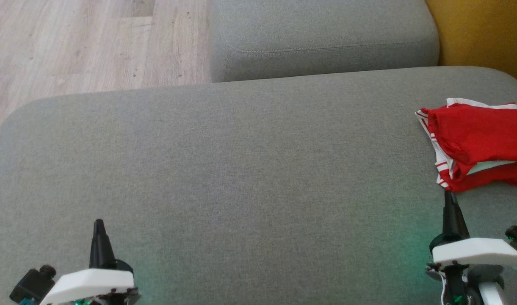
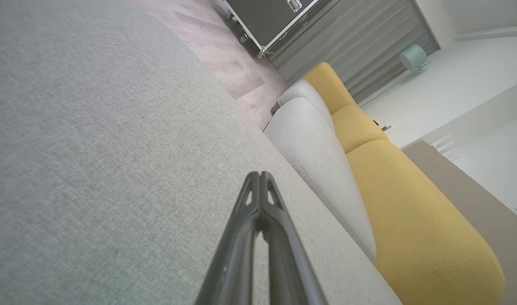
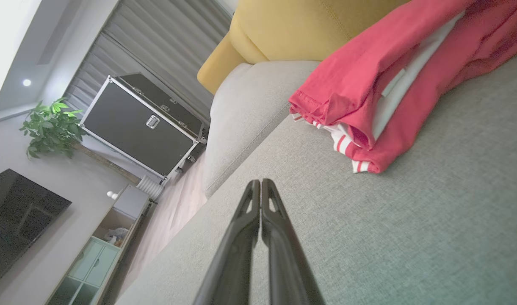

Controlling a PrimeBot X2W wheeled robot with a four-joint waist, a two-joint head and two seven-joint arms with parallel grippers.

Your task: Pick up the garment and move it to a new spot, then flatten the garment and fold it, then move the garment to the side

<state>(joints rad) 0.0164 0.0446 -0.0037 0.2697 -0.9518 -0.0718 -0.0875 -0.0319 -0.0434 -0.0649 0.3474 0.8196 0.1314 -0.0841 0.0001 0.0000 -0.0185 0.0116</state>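
Nearest, the left gripper (image 1: 99, 226) and right gripper (image 1: 450, 199) sit low over the grey cushion (image 1: 241, 169), jaws pressed together on both, holding nothing. Just beyond the right one lies the folded red garment (image 1: 480, 140), at the cushion's right edge. Farther off is wood floor (image 1: 72, 42).

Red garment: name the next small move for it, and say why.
Probably keep the right pincer shut and ease it back from the near hem of the red garment. The pincer is shut and empty, its tip just short of the cloth, and the garment lies doubled over at the right edge of the grey cushion, already folded and set aside.
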